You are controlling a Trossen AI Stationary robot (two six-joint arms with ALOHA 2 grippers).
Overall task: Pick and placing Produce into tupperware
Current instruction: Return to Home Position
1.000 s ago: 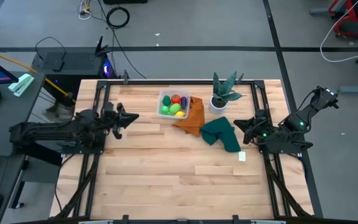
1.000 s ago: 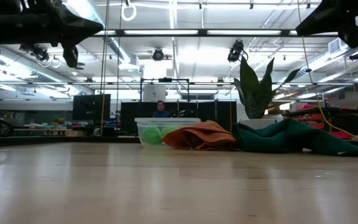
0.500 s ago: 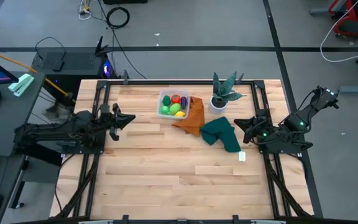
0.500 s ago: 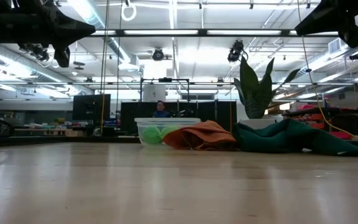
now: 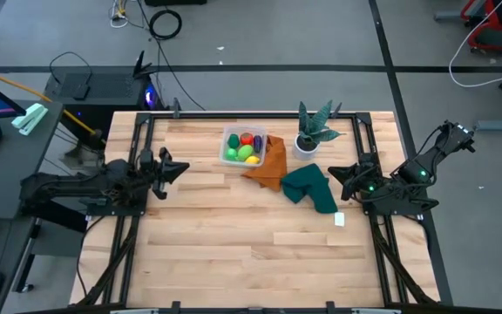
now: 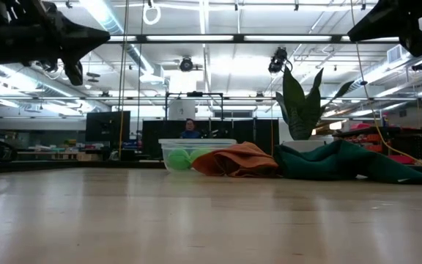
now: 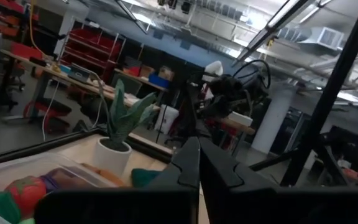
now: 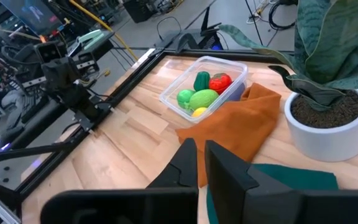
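The clear tupperware (image 5: pixel 244 146) stands near the table's far edge and holds all the produce. In the right wrist view I see the tupperware (image 8: pixel 205 89) with a red piece (image 8: pixel 220 82), a dark green piece (image 8: pixel 201 79), light green pieces (image 8: pixel 202 98) and a yellow piece (image 8: pixel 198 112). The purple piece (image 5: pixel 258 141) shows from above. My left gripper (image 5: pixel 185 167) hangs shut above the table, left of the tupperware. My right gripper (image 5: pixel 330 172) waits shut at the right, above the dark green cloth.
An orange cloth (image 5: pixel 268 164) lies against the tupperware's right side. A dark green cloth (image 5: pixel 312 187) lies beside that. A potted plant (image 5: pixel 314 133) stands at the far right. A small white tag (image 5: pixel 339 220) lies near the right arm. Bare wood fills the near half.
My left gripper has drawn back toward the table's left edge, away from the tupperware, and dipped slightly. The produce, the tupperware and the right arm have stayed where they were.
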